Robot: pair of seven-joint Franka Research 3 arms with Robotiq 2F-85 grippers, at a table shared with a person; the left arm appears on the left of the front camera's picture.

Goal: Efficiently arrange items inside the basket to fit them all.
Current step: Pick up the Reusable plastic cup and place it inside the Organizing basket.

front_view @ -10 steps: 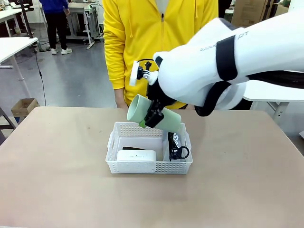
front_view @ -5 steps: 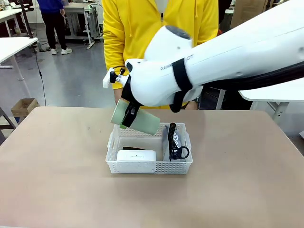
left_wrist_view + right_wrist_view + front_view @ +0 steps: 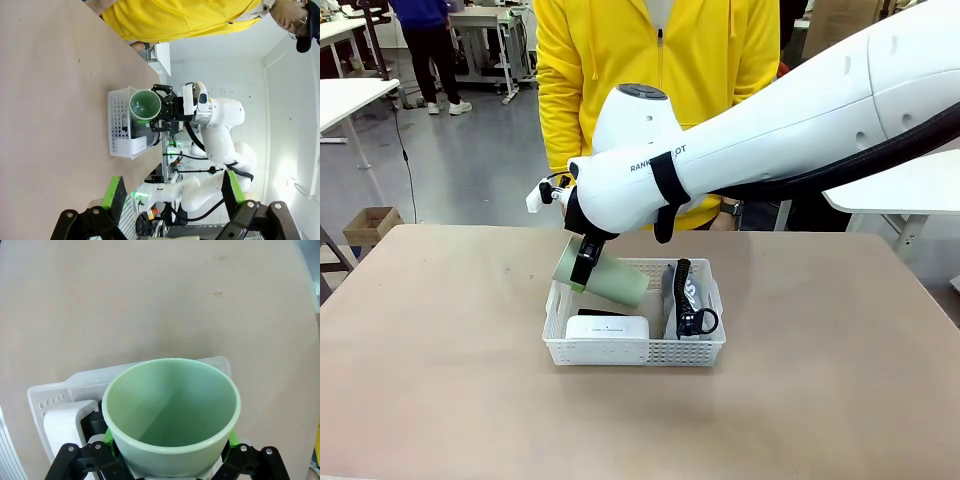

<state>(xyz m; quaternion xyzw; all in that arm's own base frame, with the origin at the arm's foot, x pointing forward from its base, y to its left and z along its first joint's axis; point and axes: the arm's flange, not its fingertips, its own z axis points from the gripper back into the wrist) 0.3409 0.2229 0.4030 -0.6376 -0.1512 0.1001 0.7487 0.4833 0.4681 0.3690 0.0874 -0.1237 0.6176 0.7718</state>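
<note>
My right gripper (image 3: 583,262) holds the pale green cup (image 3: 605,280), which lies tilted with its mouth toward the picture's left, just above the back left corner of the white basket (image 3: 635,352). The right wrist view looks straight into the cup (image 3: 170,410), green pads (image 3: 107,437) on either side, basket rim (image 3: 60,390) below. In the basket lie the small white box (image 3: 607,327), a dark item (image 3: 603,312) behind it, and the grey pouch with black strap (image 3: 688,300) at the right. My left gripper (image 3: 174,190) is open, far from the basket (image 3: 117,125).
A person in a yellow jacket (image 3: 650,80) stands at the table's far edge, right behind the basket. The right arm (image 3: 770,130) spans the space above the table's right half. Bare tabletop (image 3: 440,360) lies to the left and front of the basket.
The right arm has swung left and down with the cup, from above the basket's back right to just over its back left corner. The left gripper has stayed open.
</note>
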